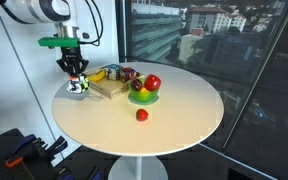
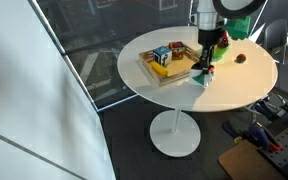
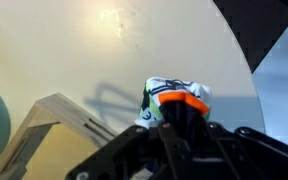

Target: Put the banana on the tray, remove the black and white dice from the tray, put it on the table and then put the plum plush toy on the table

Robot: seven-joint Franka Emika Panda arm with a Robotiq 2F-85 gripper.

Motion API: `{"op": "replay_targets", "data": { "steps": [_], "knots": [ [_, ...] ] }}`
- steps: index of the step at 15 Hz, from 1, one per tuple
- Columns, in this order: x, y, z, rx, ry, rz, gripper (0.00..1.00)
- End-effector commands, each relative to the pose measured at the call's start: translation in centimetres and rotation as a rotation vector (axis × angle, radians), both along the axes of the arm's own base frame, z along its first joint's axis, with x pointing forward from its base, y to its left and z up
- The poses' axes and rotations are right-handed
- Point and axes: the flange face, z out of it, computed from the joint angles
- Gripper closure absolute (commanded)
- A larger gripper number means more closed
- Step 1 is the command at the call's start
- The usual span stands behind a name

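The black and white dice [image 1: 78, 87] is held clamped in the gripper [image 1: 75, 76], just beside the tray [image 1: 106, 92], outside its rim, low over the table [image 1: 174, 125]; contact cannot be told.

- An exterior view, at middle distance, looks slightly down across the table [image 1: 174, 118] toward the windows [image 1: 219, 40].
- An exterior view, higher and farther off, looks down on the tray [image 2: 151, 71].
- Wrist view, very near, faces the table; all three share the tray.
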Motion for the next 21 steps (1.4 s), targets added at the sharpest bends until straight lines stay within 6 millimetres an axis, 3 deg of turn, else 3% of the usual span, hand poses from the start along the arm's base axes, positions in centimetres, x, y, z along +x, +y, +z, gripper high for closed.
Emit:
{"op": "replay_targets", "data": {
  "steps": [1,6,8,10,15,16,21],
  "knots": [
    [-1.2,-0.2,0.1,0.010,0.024,0.073,0.92],
    [-1.9,-0.5,-0.8,0.015,0.023,0.132,0.91],
    [-2.1,-0.6,-1.0,0.013,0.026,0.139,0.56],
    [-2.0,-0.7,-1.2,0.012,0.032,0.138,0.45],
    [-1.8,-0.8,-1.3,0.010,0.033,0.129,0.05],
    [-1.8,-0.8,-1.3,0.010,0.033,0.128,0.01],
    [-1.3,-1.2,-1.0,0.015,0.027,0.104,0.00]
  ]
}}
